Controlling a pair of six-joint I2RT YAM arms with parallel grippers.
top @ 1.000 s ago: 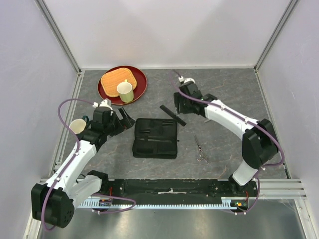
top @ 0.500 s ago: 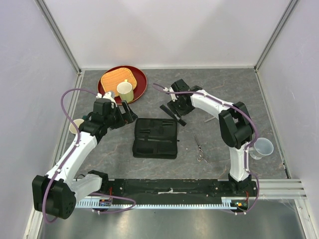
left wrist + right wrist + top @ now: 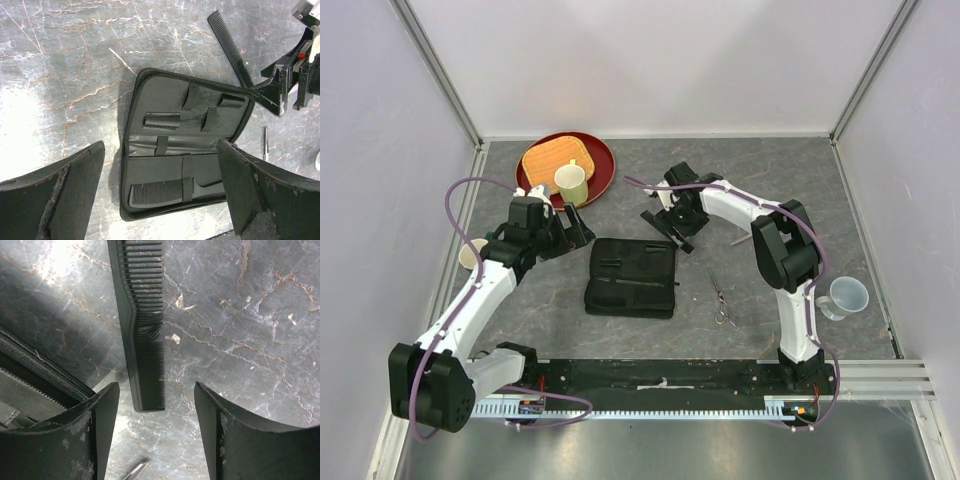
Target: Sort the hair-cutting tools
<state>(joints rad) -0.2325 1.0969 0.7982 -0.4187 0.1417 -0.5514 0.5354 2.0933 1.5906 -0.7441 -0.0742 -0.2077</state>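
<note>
Left wrist view: you have one handled comb (image 3: 165,192) stowed in the case (image 3: 155,95). Straight comb (image 3: 142,325) lies on the table (image 3: 250,315) between the right gripper's (image 3: 155,392) open, ungripping jaws. Scissors (image 3: 722,298) lie loose right of case. Both left to sort. Left gripper (image 3: 160,146) wide open, empty.

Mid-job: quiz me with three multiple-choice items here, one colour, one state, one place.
1. The plate is: A red B blue C white.
2. The right end effector, at the straight comb, is: A shut on it B open, not gripping it C shut, empty.
3. The handled comb is: A on the plate B inside the zip case C in the right end effector.
Answers: A, its rim shows red; B, its jaws stand apart either side of the comb; B, it lies tucked in the open case.
</note>
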